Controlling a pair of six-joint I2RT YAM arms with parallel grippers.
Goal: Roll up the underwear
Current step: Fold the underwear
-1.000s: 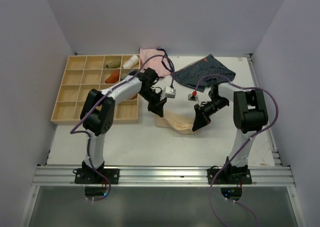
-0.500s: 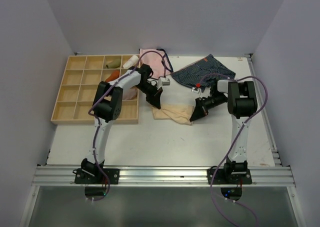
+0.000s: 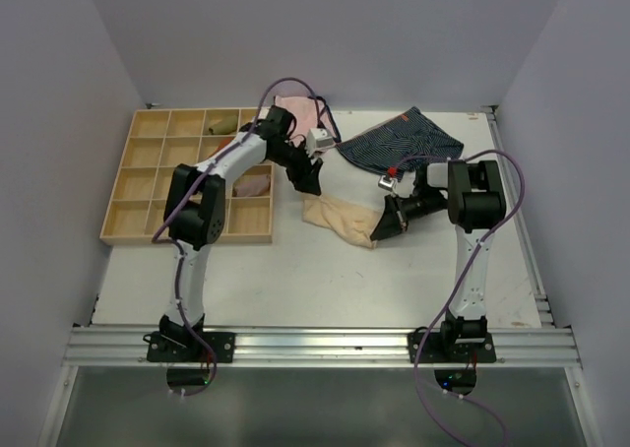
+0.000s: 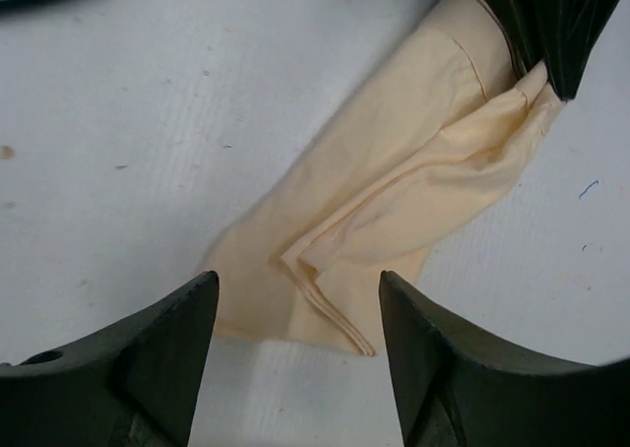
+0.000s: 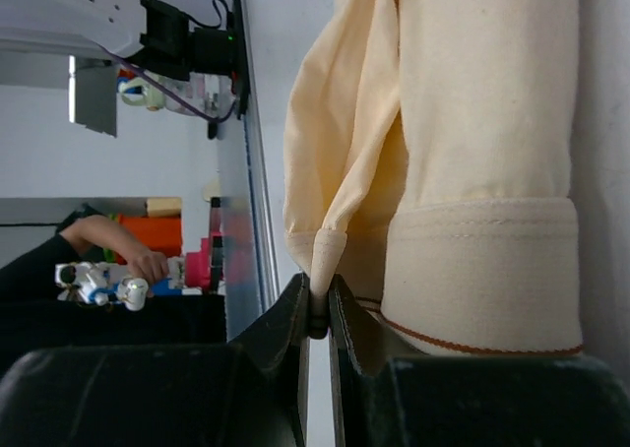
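The underwear (image 3: 340, 218), a plain peach-beige cloth, lies folded into a long strip on the white table. In the left wrist view the underwear (image 4: 394, 171) runs diagonally, its near corner between my spread fingers. My left gripper (image 3: 308, 178) hangs open just above the cloth's far left end and holds nothing; seen from the wrist, the left gripper (image 4: 297, 282) has its jaws wide apart. My right gripper (image 3: 386, 223) is shut on the cloth's right end. Up close, the right gripper (image 5: 317, 309) pinches a hemmed fold of the underwear (image 5: 472, 122).
A wooden compartment tray (image 3: 148, 186) sits at the left, with several rolled cloths in its cells. A pink pair (image 3: 295, 112) and a navy striped pair (image 3: 404, 142) lie at the back of the table. The metal rail (image 3: 315, 347) runs along the near edge.
My left gripper has opened, let go of the underwear and drawn back toward the far side. The right gripper stays shut on the cloth's right end and has shifted only slightly.
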